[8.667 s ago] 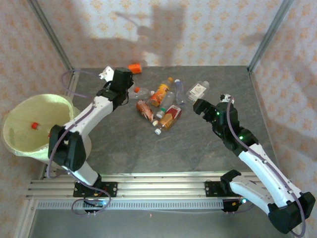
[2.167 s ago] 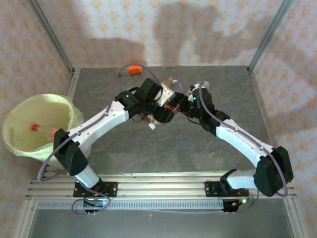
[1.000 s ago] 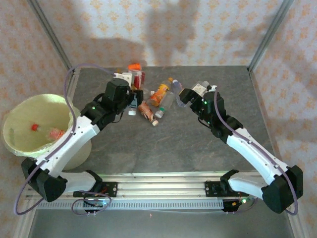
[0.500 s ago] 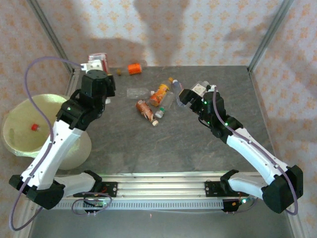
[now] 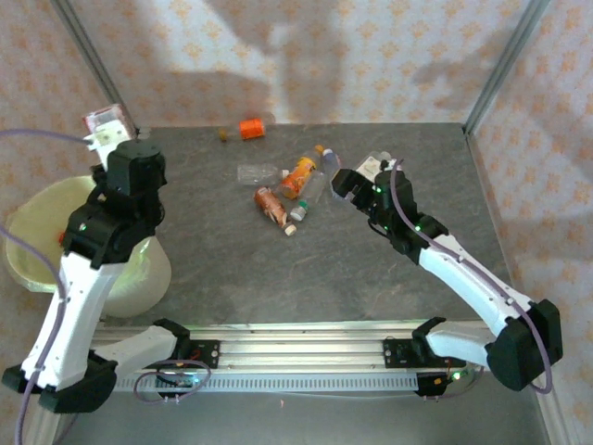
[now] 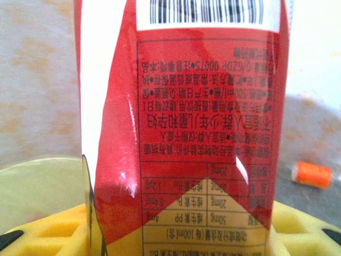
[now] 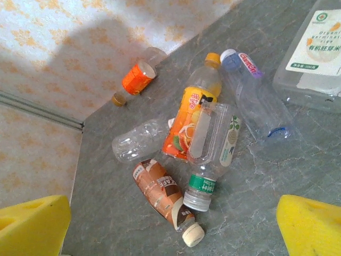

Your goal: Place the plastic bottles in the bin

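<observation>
1. The left gripper (image 5: 109, 139), fingers clenched on a red-labelled bottle (image 6: 181, 133), has swung away from the pile within the last second. It now hangs at the far-left corner of the table (image 5: 371, 278), beside the bin (image 5: 23, 264).
2. The carry looks nearly done. The left wrist view shows the bin's liner low and to the left of the bottle, so a short shift over the mouth seems wise before letting go.
3. The right gripper (image 5: 339, 182), fingers spread wide and empty, has stayed over the pile near the middle of the far edge. A juice bottle (image 7: 192, 122), a green-labelled bottle (image 7: 210, 154) and a brown bottle (image 7: 160, 192) lie there touching.
4. A small orange bottle (image 5: 250, 128) lies alone at the far edge.
5. The table's near half is bare, leaving room to work. The frame post (image 5: 88, 56) stands close behind the left gripper, so there is little margin there.
</observation>
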{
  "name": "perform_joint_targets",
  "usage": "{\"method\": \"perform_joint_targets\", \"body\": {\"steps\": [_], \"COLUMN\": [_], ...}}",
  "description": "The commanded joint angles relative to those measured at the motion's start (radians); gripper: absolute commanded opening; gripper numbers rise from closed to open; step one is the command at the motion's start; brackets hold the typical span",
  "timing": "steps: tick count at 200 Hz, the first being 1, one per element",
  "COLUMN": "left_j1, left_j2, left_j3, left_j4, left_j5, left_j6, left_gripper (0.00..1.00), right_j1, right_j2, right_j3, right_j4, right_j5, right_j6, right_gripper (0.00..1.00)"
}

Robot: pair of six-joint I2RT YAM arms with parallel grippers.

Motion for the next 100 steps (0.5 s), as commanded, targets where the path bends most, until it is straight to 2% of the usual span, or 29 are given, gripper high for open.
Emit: {"method": "perform_joint_targets", "body": {"steps": [1, 23, 50, 71, 100], "left_j1": [0.004, 0.013, 0.078, 0.178, 0.390], "left_j2": [-0.033, -0.050, -0.075, -0.108, -0.154], "left_j3": [-0.032, -0.079, -0.136, -0.182, -0.266], "left_j4": [-0.152, -0.224, -0.224, -0.184, -0.129], "left_j5": [-0.205, -0.312, -0.304, -0.215, -0.023], "left_j6": [-0.091, -0.151, -0.176, -0.159, -0.121], "left_gripper": [0.49, 0.49, 0.50, 0.50, 0.50], "right_j1": [-0.006, -0.005, -0.005, -0.005, -0.006], "right_j2": [0.026, 0.053, 0.079, 0.091, 0.096], "right_j3": [0.055, 0.078, 0.113, 0.125, 0.130], "right_j4": [-0.003, -0.012, -0.042, -0.049, -0.053], "right_j5": [-0.024, -0.045, -0.072, -0.086, -0.097], "right_j6": [0.001, 0.006, 0.004, 0.009, 0.015], "right_gripper": [0.99, 0.99, 0.99, 0.99, 0.99]}}
